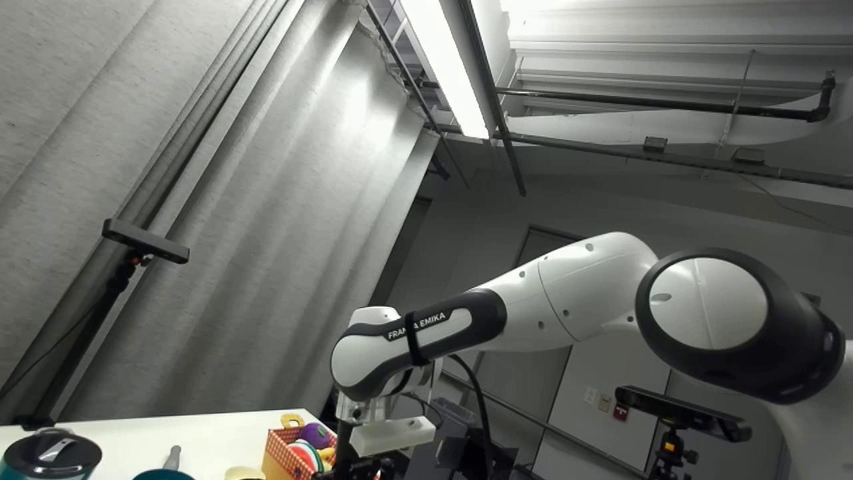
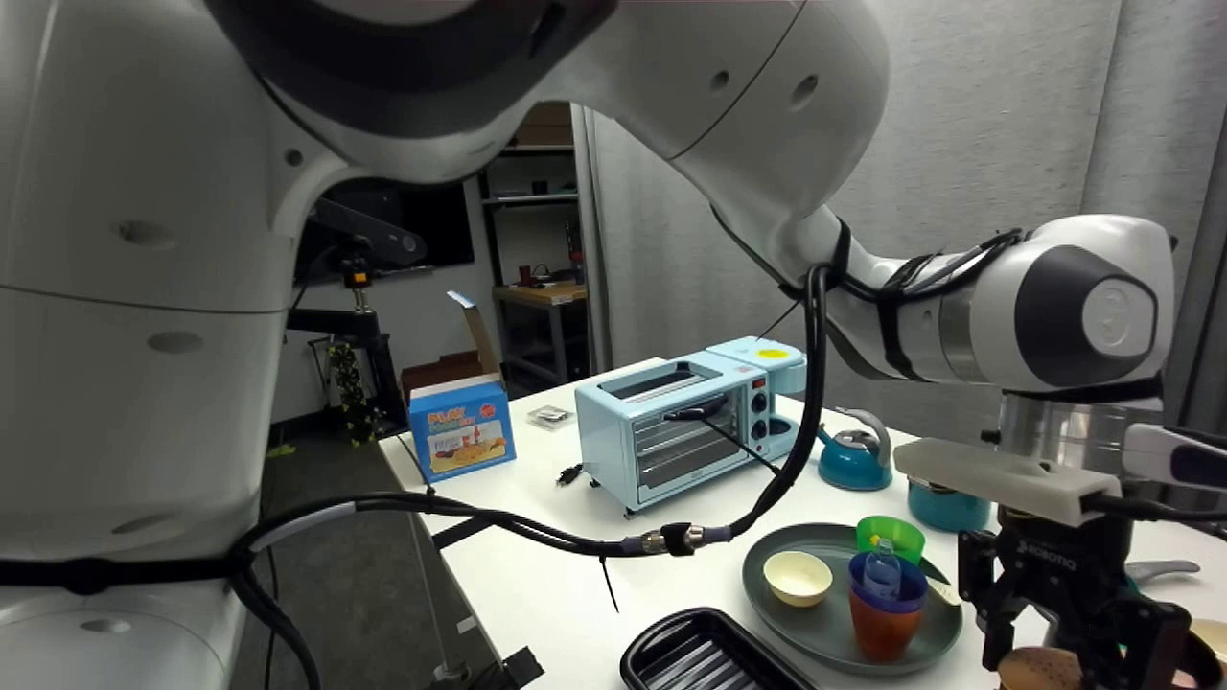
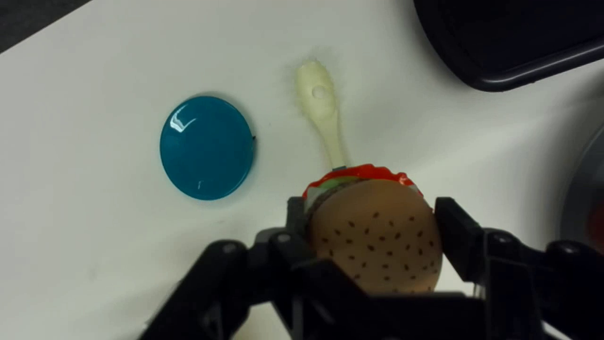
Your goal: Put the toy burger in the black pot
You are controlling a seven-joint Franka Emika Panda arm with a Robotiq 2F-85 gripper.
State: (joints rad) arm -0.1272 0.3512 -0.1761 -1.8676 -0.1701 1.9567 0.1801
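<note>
The arm [image 1: 586, 293] looks glossy white with charcoal joint covers [image 1: 800, 337]. A black strap [image 1: 414, 340] crosses the FRANKA EMIKA lettering [image 1: 433, 321]; below the strap are a pale block [image 1: 392, 435], black gripper parts and a black cable [image 1: 483, 410].

From my end I see a white table [image 2: 556, 623]: blue box [image 2: 463, 431] by one corner, toaster oven [image 2: 671, 450] near it, kettle [image 2: 848, 462], gray plate [image 2: 810, 628] and black tray [image 2: 700, 661] farther from that corner.

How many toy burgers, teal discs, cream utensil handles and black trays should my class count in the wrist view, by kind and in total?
Toy burger: 1
Teal disc: 1
Cream utensil handle: 1
Black tray, corner only: 1
Total: 4
</note>
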